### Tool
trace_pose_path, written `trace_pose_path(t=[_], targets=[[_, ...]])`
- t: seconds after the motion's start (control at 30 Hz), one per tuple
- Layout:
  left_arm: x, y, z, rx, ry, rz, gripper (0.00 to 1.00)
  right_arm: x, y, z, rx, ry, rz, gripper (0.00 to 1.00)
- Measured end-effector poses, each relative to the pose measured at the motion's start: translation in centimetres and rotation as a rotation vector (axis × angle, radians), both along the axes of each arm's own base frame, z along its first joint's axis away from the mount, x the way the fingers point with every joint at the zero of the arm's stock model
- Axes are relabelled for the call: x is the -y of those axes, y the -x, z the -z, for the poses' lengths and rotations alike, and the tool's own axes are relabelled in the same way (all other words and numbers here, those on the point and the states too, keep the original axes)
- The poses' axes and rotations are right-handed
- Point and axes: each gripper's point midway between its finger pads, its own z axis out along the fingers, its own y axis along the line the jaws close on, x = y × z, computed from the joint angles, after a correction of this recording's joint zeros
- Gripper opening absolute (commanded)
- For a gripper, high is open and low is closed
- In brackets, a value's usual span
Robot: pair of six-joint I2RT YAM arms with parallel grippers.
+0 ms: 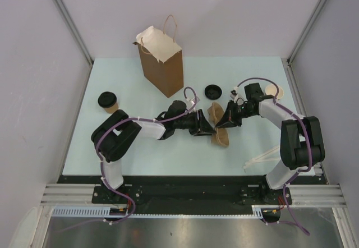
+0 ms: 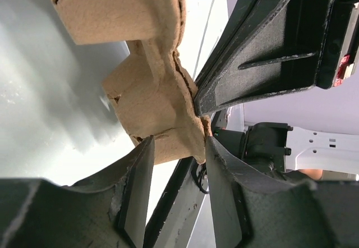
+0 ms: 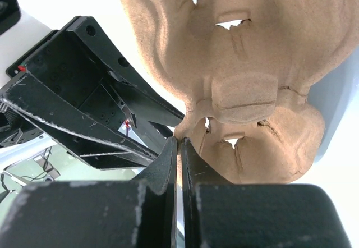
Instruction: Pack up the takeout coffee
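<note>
Closest in, the right gripper has its fingers pressed almost together on a thin rim of the carrier tray. Opposite it, the left gripper stands a little wider, with its fingers still open at the edge of the same tray. So both arms meet mid-table with the tray between them. It looks lifted or tipped up on edge, with its long axis running roughly near to far.

Neither gripper has the coffee. A lidded cup stands upright well off to the left, past the left arm's elbow and nearer that arm. An open cup, pale inside, sits just beyond the right arm's wrist, and its loose lid lies flat on the table just beyond the two grippers. The paper bag stands upright at the far side, beyond the left gripper.

My guess is that the tray has to go down flat first. After that, each arm would be turning outward, away from the other, to reach its nearer cup.
</note>
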Motion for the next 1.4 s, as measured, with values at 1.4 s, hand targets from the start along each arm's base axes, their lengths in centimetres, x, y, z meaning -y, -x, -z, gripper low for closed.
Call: trace_pose_path(t=[1.4], targets=[[-3.1,-1.6,4.9,-0.057,-0.301,-0.080,0.12,0.0,0.0,-0.9,0.020,-0.011,0.028,0.00]])
